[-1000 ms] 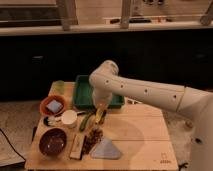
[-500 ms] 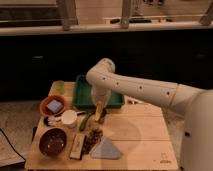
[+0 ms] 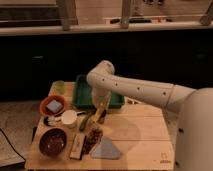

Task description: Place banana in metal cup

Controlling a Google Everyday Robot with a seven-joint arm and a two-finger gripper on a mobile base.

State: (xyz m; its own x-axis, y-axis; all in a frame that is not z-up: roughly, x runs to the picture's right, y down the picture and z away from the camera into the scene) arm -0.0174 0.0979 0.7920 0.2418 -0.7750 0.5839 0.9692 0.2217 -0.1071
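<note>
Table (image 3: 145,135) is crowded on its left half. The white arm (image 3: 145,92) reaches in from the right and bends down at the near edge of the green tray (image 3: 82,97). In front sit a brown bowl (image 3: 52,131) and a grey cloth, with an orange bowl (image 3: 43,105) (blue sponge inside) farther back on the left. The pale cup (image 3: 69,122), taken to be the metal one, stands left of the arm, beside the orange bowl.

The banana (image 3: 99,117) is tilted just below the wrist, in front of the tray, with the cucumber (image 3: 85,122) between it and the cup. The gripper (image 3: 102,106) sits right at the banana's upper end; it cannot be told whether it is clenched on the fruit or released.

Over the last second the wrist has edged slightly left, and the banana is in about the same spot. Whether the banana is held and the carry has begun cannot be told. The cup is near, so any move left to it would be short.
</note>
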